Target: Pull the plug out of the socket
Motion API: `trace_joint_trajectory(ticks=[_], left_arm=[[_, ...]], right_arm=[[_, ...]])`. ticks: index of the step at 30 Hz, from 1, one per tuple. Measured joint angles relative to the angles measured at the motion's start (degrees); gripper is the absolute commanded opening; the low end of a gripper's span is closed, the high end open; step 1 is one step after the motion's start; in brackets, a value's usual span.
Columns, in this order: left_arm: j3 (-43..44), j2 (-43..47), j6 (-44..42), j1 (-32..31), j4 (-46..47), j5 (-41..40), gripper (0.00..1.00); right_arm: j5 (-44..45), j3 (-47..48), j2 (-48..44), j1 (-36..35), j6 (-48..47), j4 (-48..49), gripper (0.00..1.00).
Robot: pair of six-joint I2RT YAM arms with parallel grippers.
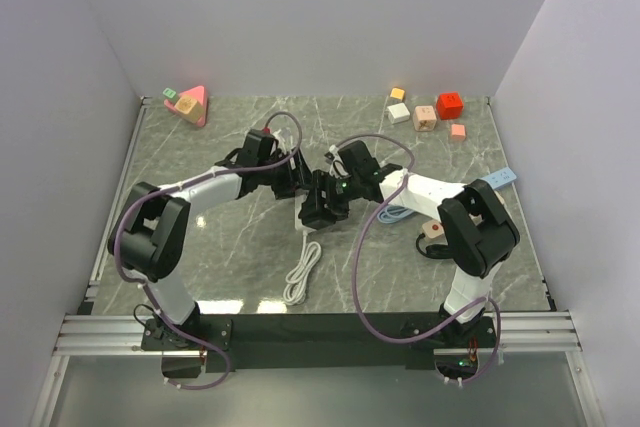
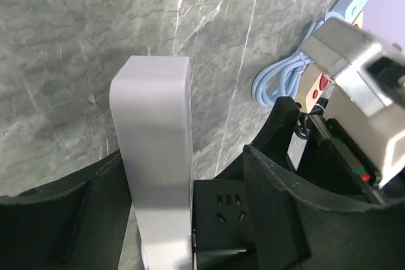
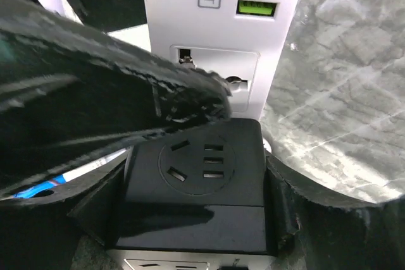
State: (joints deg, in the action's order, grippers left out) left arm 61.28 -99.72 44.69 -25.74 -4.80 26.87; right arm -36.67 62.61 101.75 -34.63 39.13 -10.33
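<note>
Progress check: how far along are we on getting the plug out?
Done: the right gripper is shut on the black plug. In hand: bracing, as the left gripper straddles the white power strip, grip unclear. Remaining: the pull itself; the plug sits against the strip's face.

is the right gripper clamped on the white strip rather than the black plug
No, in the right wrist view the right gripper brackets the black plug, with the white power strip under it.
</note>
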Motion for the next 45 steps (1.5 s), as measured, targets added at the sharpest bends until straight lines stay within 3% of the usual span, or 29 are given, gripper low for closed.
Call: trace_joint_trajectory(ticks=[7,10,11,12,13,19,24,29,31,36,40,43,44,45], left_arm=[[-4.5,1.0,1.7,-1.4,1.6,-3.0,0.67],[-4.6,-0.4,2.6,-2.2,2.6,-3.3,0.43],[-4.6,-0.8,2.9,-2.5,3.3,-3.3,0.15],[-4.6,-1.1,2.7,-2.8,4.2,-2.7,0.04],[-4.5,-1.2,2.7,-3.0,4.5,-2.6,0.00],[-3.3,-1.9,2.0,-3.3,3.7,-2.7,0.00],[-3.1,-2.3,2.5,-3.1,7.1,-2.3,0.00],[-6.2,-3.4,-3.0,0.7,4.0,-3.1,0.01],[-6.5,-4.2,-3.8,2.2,2.9,-1.4,0.01],[-5.0,-4.3,-5.6,1.9,0.3,-1.7,0.01],[-3.5,-4.3,-6.1,1.7,-2.1,-1.4,0.01],[-1.8,-4.3,-6.1,1.7,-3.1,-0.8,0.01],[-1.2,-4.3,-6.0,1.7,-3.2,-0.5,0.01],[-0.5,-4.3,-6.0,1.7,-3.2,0.0,0.01]], right_arm=[[-1.0,2.0,0.0,0.4,-0.5,-1.4,0.00],[-1.4,2.1,0.1,0.4,-0.3,-1.7,0.00],[-1.6,2.1,0.1,0.3,-0.2,-1.9,0.00],[-1.7,2.1,0.1,0.3,-0.2,-2.1,0.00],[-1.7,2.1,0.1,0.3,0.0,-2.4,0.00],[-2.6,2.2,0.1,1.2,-0.4,-3.5,0.00],[-8.7,2.1,-0.1,6.0,-4.0,-5.1,0.00],[-10.0,2.2,-4.9,20.0,-5.9,-7.6,0.00],[-8.6,4.8,-5.7,24.8,-7.4,-10.4,0.00],[-0.5,10.1,-5.8,25.8,-8.4,-16.0,0.00],[11.7,7.8,-6.0,29.9,-3.3,-19.9,0.00],[21.0,1.7,-6.8,36.6,1.9,-21.3,0.16],[23.4,-0.2,-7.1,38.6,3.2,-21.7,0.35],[25.4,-2.4,-7.6,40.9,4.8,-22.4,0.45]])
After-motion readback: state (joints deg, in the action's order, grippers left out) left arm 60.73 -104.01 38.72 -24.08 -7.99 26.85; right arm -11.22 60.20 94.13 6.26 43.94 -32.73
